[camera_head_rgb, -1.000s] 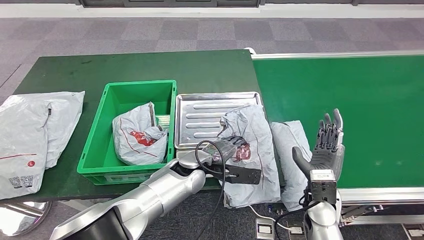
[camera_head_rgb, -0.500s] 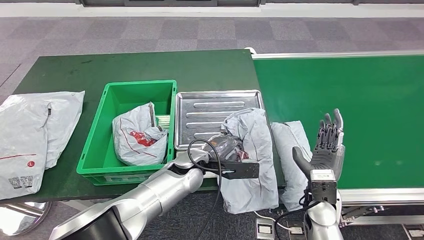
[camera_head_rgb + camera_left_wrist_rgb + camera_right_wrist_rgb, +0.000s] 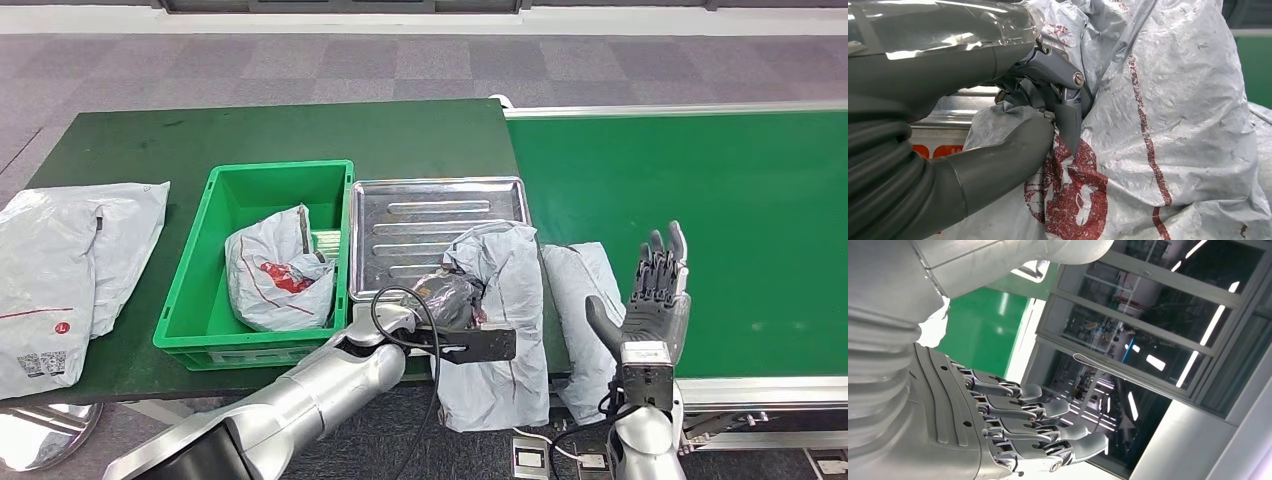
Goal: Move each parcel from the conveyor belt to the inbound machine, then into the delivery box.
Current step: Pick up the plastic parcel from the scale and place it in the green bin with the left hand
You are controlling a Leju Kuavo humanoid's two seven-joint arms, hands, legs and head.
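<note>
Conveyor belt: bright green, lies to the right of the metal tray and butts against the dark green table on which the tray sits.

Flat grey mailers: stacked on the table well left of the tray, past the green bin, just short of the near edge.

Green bin: just left of the tray, its wall touching the tray rim. One crumpled grey parcel with red print lies inside it.

Held parcel: grey poly bag with red print, draped over the tray's near right corner and hanging down past the table edge. Wrist view shows the same bag with its red stripe and red logo.

Second grey parcel: just right of the tray, beside the held parcel, at the belt's near left corner, also hanging over the edge.

Left hand: at the tray's near edge, closed on a bunched fold of the held parcel; the wrist view shows the thumb and dark fingers pinching the plastic.

Right hand: raised upright to the right of the tray, over the belt's near edge, fingers spread, holding nothing. Wrist view agrees.
</note>
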